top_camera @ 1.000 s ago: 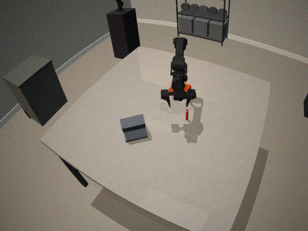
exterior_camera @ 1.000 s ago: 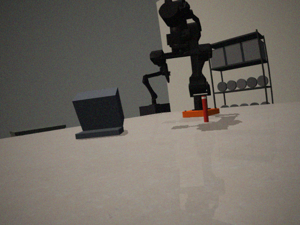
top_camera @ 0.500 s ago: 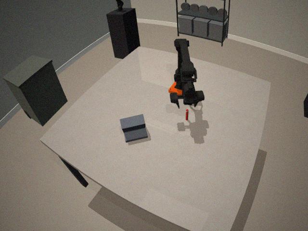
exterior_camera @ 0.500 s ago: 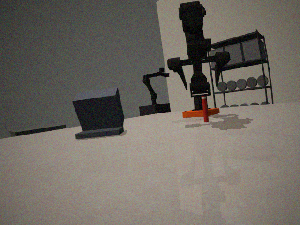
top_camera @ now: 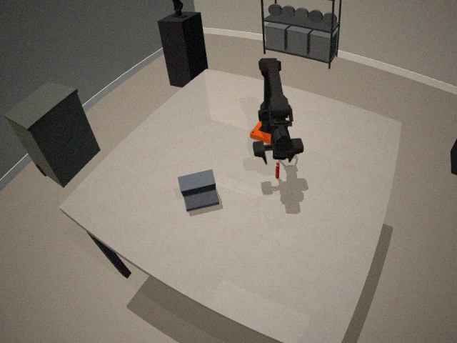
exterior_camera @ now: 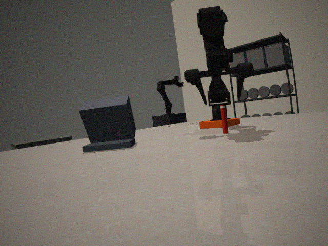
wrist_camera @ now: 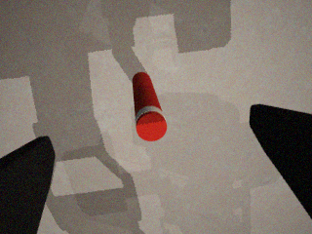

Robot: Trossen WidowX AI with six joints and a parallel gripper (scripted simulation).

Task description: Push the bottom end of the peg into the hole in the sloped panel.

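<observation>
A round red peg (top_camera: 277,171) (exterior_camera: 224,120) (wrist_camera: 145,95) with a pale band near its top stands upright on the table. My gripper (top_camera: 277,162) (exterior_camera: 222,102) (wrist_camera: 152,131) is open and empty, pointing down above the peg. In the wrist view the peg's top lies between the two widely spread fingers, with a gap on each side. The fingertips look slightly higher than the peg's top in the exterior view. The grey-blue sloped panel block (top_camera: 197,181) (exterior_camera: 108,124) stands at the left in the top and exterior views. Its hole does not show in these views.
The arm's orange base (top_camera: 261,133) (exterior_camera: 210,124) is behind the peg. The panel block's low foot (top_camera: 202,199) (exterior_camera: 108,145) lies on the side facing the top and exterior views. Cabinets and a shelf rack (top_camera: 300,23) (exterior_camera: 261,71) stand beyond the table.
</observation>
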